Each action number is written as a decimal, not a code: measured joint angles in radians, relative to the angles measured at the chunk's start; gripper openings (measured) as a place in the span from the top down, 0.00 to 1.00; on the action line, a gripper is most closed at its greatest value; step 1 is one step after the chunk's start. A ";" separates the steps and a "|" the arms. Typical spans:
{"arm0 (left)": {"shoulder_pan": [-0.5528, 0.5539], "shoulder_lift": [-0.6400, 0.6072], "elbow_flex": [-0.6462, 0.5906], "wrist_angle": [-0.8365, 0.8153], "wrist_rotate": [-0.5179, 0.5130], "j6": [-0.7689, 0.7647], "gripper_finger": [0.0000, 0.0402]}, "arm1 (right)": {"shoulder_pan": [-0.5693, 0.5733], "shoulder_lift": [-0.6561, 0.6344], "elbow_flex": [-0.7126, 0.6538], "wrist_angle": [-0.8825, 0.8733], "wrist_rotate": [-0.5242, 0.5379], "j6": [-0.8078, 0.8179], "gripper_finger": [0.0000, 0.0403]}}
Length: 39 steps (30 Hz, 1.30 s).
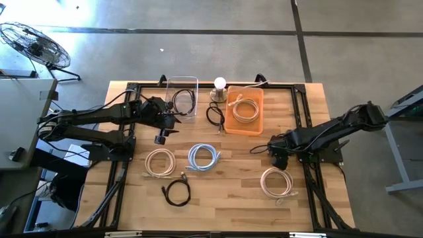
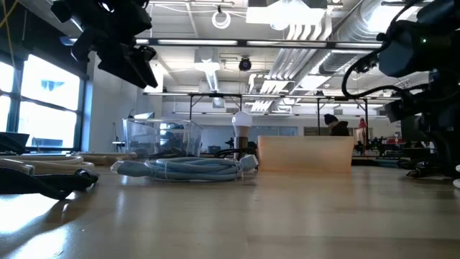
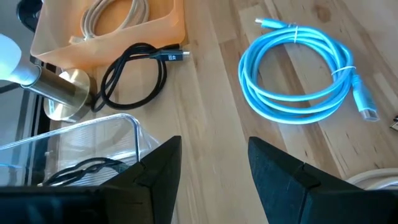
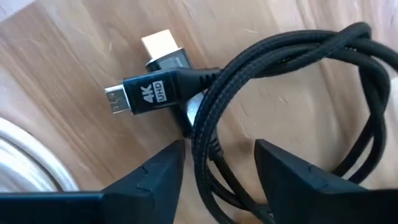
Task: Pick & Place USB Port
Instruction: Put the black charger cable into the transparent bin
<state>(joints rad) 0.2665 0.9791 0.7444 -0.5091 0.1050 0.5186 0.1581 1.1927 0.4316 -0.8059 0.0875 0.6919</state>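
Observation:
My right gripper [image 4: 217, 149] is open and low over a coiled black braided cable [image 4: 292, 93] at the table's right middle [image 1: 259, 149]. Its fingers stand on either side of the coil's strands, next to the plug marked 4K UHD [image 4: 149, 93]. The cable lies flat on the wood. My left gripper [image 3: 214, 146] is open and empty, raised above the table beside the clear box [image 1: 182, 96], which holds a black cable [image 3: 81, 171]. My right gripper points down with the coil's strands [image 4: 208, 134] between its open fingers. I cannot tell whether a finger touches them. The cable lies on the table.
An orange bin [image 1: 254, 122] holds a beige cable. A lamp with a bulb [image 1: 219, 84] stands between the bin and the clear box. Loose coils lie on the wood: black [image 1: 215, 116], blue [image 1: 203, 157], beige [image 1: 160, 162], black [image 1: 177, 192], white [image 1: 276, 182].

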 joint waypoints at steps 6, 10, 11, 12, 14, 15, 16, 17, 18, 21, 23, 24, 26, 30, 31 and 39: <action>0.000 0.000 0.000 -0.013 -0.025 -0.038 0.55 | 0.000 0.006 0.036 -0.022 0.007 0.061 0.88; 0.000 0.000 0.000 0.000 -0.025 -0.048 0.55 | -0.002 0.006 0.093 -0.022 0.088 0.037 0.94; 0.000 0.000 0.000 0.008 -0.019 -0.043 0.55 | -0.002 0.007 0.109 -0.025 0.104 0.031 0.94; 0.000 0.000 0.000 0.024 -0.002 -0.031 0.55 | -0.001 0.008 0.126 -0.028 0.113 0.020 0.96; 0.000 0.000 0.000 0.072 0.065 0.005 0.55 | 0.000 0.007 0.168 -0.034 0.130 -0.002 0.98; 0.000 0.000 0.000 0.101 0.133 0.036 0.55 | 0.002 0.007 0.189 -0.034 0.141 -0.014 0.98; -0.001 0.000 0.000 0.135 0.212 0.065 0.55 | 0.006 0.007 0.210 -0.038 0.148 -0.017 0.97; -0.006 0.000 0.000 0.170 0.287 0.086 0.55 | 0.010 0.007 0.234 -0.040 0.158 -0.026 0.97; -0.013 0.000 0.000 0.204 0.350 0.097 0.55 | 0.017 0.007 0.258 -0.038 0.167 -0.045 0.97; -0.048 0.000 0.000 0.278 0.397 0.114 0.55 | 0.047 0.007 0.326 0.007 0.183 -0.115 0.98; -0.074 0.000 0.000 0.295 0.346 0.135 0.55 | 0.066 0.007 0.368 0.068 0.177 -0.166 0.98; -0.087 0.000 0.000 0.298 0.307 0.147 0.55 | 0.076 0.007 0.387 0.107 0.166 -0.201 0.98; -0.112 0.000 0.000 0.304 0.228 0.167 0.55 | 0.094 0.006 0.420 0.211 0.147 -0.284 0.98; -0.155 0.018 0.000 0.347 0.150 0.192 0.55 | 0.124 0.006 0.464 0.402 0.107 -0.433 0.98; -0.164 0.023 0.000 0.362 0.153 0.194 0.55 | 0.128 0.006 0.469 0.443 0.098 -0.460 0.98; -0.224 0.123 0.001 0.517 0.242 0.290 0.55 | 0.133 0.030 0.471 0.638 -0.021 -0.597 0.98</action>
<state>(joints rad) 0.0422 1.1016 0.7452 0.0079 0.3472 0.8090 0.2909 1.2231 0.9028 -0.1676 0.0663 0.0946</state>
